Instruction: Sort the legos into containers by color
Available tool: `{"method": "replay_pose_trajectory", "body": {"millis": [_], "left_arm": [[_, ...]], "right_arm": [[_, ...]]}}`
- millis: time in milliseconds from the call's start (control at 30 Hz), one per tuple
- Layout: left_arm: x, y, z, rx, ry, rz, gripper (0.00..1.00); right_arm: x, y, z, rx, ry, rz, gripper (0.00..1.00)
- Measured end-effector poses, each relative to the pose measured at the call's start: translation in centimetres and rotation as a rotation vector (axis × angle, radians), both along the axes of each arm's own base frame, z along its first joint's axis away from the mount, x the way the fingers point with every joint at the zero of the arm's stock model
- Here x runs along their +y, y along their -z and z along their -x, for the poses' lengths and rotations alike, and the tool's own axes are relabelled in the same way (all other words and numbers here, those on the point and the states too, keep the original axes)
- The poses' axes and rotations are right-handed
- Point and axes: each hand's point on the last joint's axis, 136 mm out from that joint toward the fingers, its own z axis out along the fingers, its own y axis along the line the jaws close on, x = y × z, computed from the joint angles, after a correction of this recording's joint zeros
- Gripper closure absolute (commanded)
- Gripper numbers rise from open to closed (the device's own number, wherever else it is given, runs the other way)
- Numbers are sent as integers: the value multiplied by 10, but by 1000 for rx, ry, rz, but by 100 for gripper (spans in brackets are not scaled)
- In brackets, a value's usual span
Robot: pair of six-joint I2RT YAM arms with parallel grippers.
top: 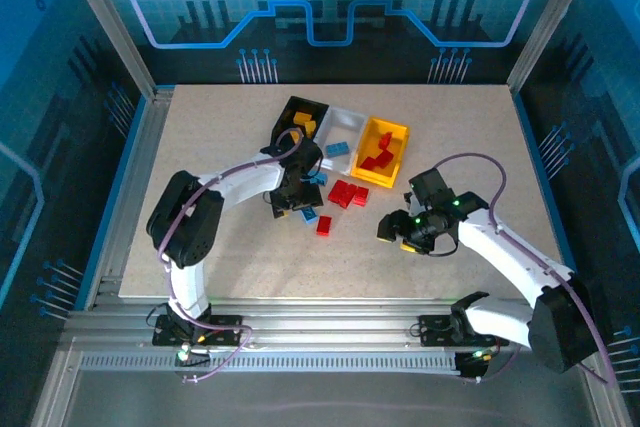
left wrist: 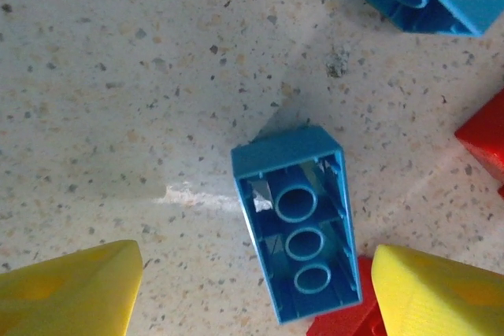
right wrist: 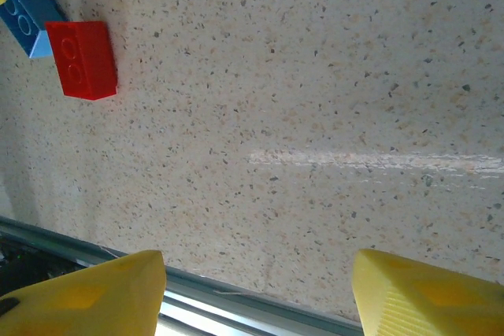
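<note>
While top view gives layout only, with left gripper (top: 300,202) low on surface (top: 210,147) beside red bricks (top: 348,192), in front of black bin (top: 300,107), white bin (top: 350,125) and yellow bin (top: 400,131), left wrist view adds detail: jaws open, blue brick (left wrist: 298,234) hollow side up between yellow fingers (left wrist: 71,289), nearer right one, ungripped. Right gripper (top: 390,230) apart from pile. Right wrist view: jaws open over bare surface, lone red brick (right wrist: 81,59) well apart, at upper left corner.
</note>
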Motion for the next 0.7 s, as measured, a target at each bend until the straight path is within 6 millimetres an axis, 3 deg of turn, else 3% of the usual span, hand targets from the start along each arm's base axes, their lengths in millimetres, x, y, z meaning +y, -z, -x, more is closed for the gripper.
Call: {"method": "replay_pose_trajectory", "body": {"millis": [367, 700], "left_arm": [[-7, 16, -8, 32, -16, -2, 28], [-6, 22, -5, 56, -14, -15, 61]], "right_arm": [[1, -8, 2, -30, -6, -12, 34], [-3, -4, 13, -27, 26, -27, 34]]}}
